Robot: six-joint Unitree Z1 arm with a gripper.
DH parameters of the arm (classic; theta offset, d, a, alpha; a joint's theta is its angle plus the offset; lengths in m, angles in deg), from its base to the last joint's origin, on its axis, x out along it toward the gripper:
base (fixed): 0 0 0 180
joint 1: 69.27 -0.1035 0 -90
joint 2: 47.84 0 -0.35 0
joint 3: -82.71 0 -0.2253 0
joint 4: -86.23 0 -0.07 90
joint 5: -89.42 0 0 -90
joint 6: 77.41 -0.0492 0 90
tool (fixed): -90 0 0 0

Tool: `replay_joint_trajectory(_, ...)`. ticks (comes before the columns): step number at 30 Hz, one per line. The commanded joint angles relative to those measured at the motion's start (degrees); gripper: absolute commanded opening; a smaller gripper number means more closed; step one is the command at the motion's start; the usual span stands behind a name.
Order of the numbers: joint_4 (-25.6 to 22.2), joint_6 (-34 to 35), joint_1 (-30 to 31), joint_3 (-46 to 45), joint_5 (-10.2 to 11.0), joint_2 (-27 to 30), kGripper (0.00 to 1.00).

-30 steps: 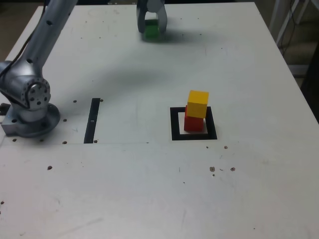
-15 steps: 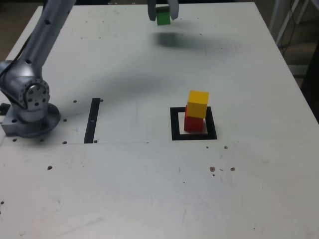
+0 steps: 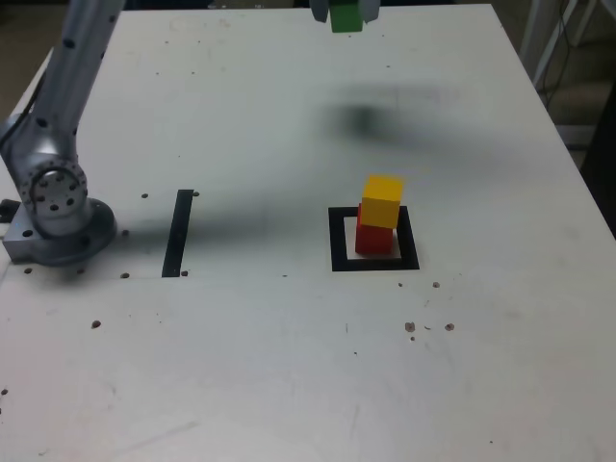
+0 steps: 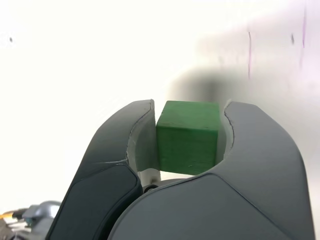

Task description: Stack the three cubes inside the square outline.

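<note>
The green cube (image 3: 345,16) hangs high above the table at the top edge of the exterior view, with my gripper (image 3: 345,13) shut on it. In the wrist view the green cube (image 4: 189,136) is pinched between the two dark fingers (image 4: 135,135) of the gripper (image 4: 189,140). The yellow cube (image 3: 382,200) sits a little askew on the red cube (image 3: 374,238), and that stack stands inside the square outline (image 3: 338,241). The held cube is far behind the stack and slightly toward the exterior view's left.
The arm's grey base (image 3: 56,207) stands at the exterior view's left. A thin black strip (image 3: 178,233) lies between the base and the outline. The white table (image 3: 289,366) ends at the exterior view's right, with clutter beyond the edge.
The gripper has lifted the green cube off the table and carried it upward and toward the exterior view's right. Its shadow moved right too. The stack has not moved.
</note>
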Motion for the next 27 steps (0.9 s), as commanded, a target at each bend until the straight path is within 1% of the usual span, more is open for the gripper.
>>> replay_joint_trajectory(1,-0.82,1.13,1.90,-2.07,0.08,2.32,0.25)
replay_joint_trajectory(6,-0.82,5.56,7.98,-9.00,0.48,7.32,0.25)
replay_joint_trajectory(9,-0.82,8.83,12.78,-12.03,1.35,9.68,0.25)
replay_joint_trajectory(13,-0.82,13.51,19.93,-15.11,2.71,11.38,0.25)
replay_joint_trajectory(15,-0.82,15.56,22.96,-16.36,2.74,11.60,0.25)
replay_joint_trajectory(19,-0.83,18.21,27.48,-17.39,1.14,11.78,0.25)
replay_joint_trajectory(23,-0.84,20.24,30.80,-17.22,-0.83,12.22,0.25)
replay_joint_trajectory(27,-0.82,23.12,34.14,-16.71,-2.29,11.64,0.25)
